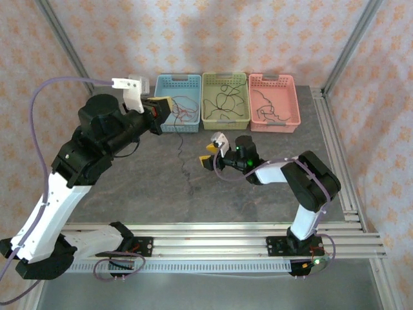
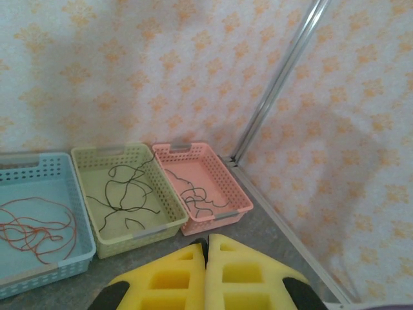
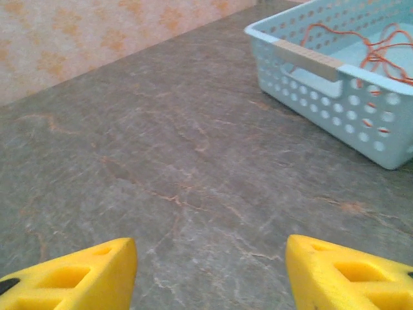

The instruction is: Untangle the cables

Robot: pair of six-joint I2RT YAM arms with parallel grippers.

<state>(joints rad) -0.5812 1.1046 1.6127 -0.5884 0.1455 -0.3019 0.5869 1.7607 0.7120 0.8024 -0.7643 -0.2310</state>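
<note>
As the left gripper (image 2: 206,252) sits pressed together, holding the dark cable, the right gripper (image 3: 210,258) hangs spread above the table (image 3: 161,161); I'd have it pinch the lone dark cable (image 1: 184,171) nearby squarely.

table (image 1: 129,187): grey marbled top | blue basket (image 1: 178,78), green basket (image 1: 224,77), pink basket (image 1: 273,78): set side by side along the far edge, left to right, walls perforated | wallpaper (image 1: 213,32): pale floral pattern, hung behind | metal post (image 1: 353,39): seen slanting at the far right corner
</note>
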